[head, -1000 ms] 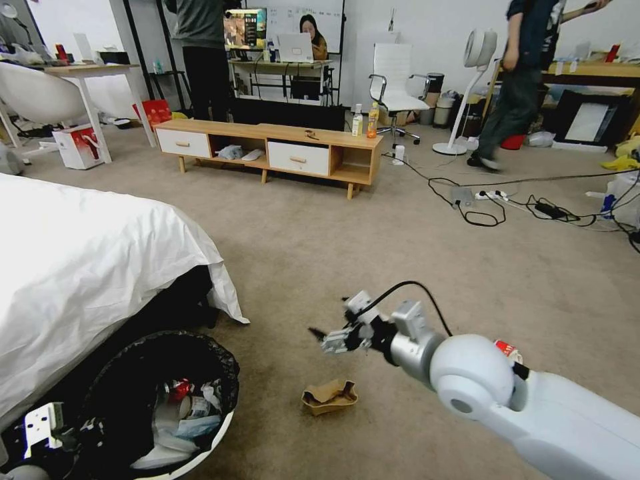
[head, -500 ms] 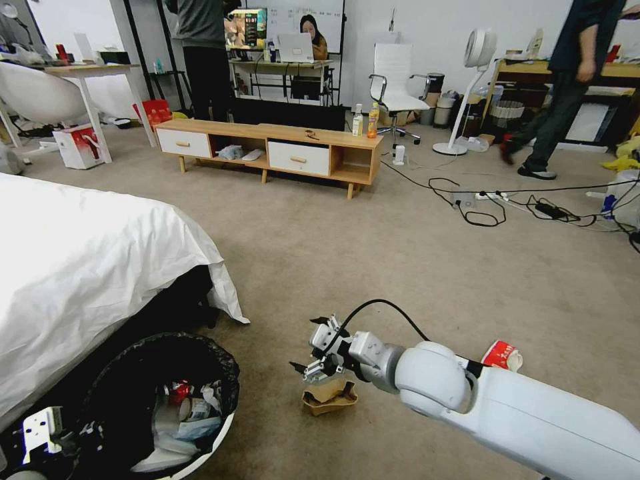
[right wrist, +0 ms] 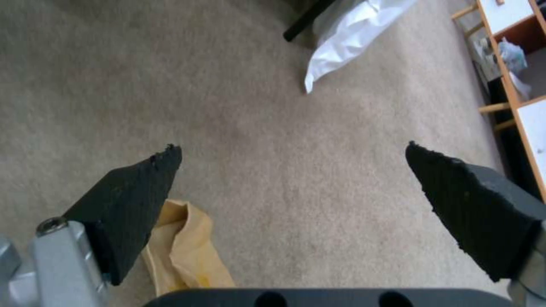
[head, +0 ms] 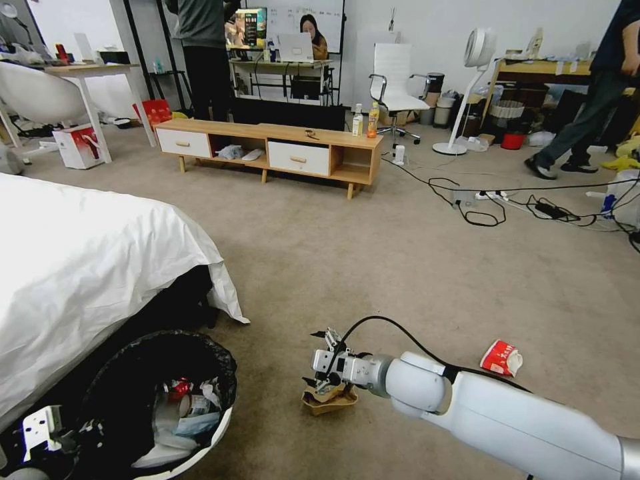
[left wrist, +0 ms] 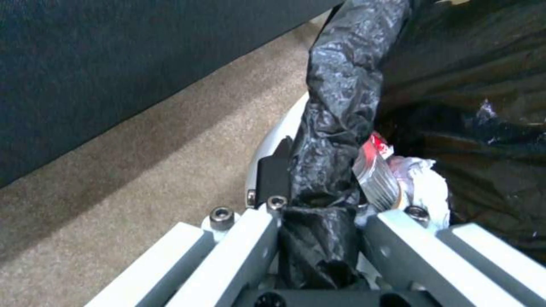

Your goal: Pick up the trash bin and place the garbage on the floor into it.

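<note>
While the head view is showing the carpet, the right gripper [head: 319, 385] is coming down onto the brown cardboard tray [head: 331, 400], having dropped from well above it a second ago; the approach looks nearly done, the grasp not yet made. A red-and-white packet [head: 502, 357] is lying well apart to the right. The trash bin [head: 167, 400] is sitting beside the bed [head: 80, 267], already holding litter.

Left wrist view: the left gripper [left wrist: 318, 217] is staying clamped on the bin's black-bagged rim, fingers [left wrist: 245, 243] pressing either side.

Right wrist view: the black fingers [right wrist: 131, 196] are standing wide apart, the tray [right wrist: 182, 251] lying just beside one of them, off centre.
</note>
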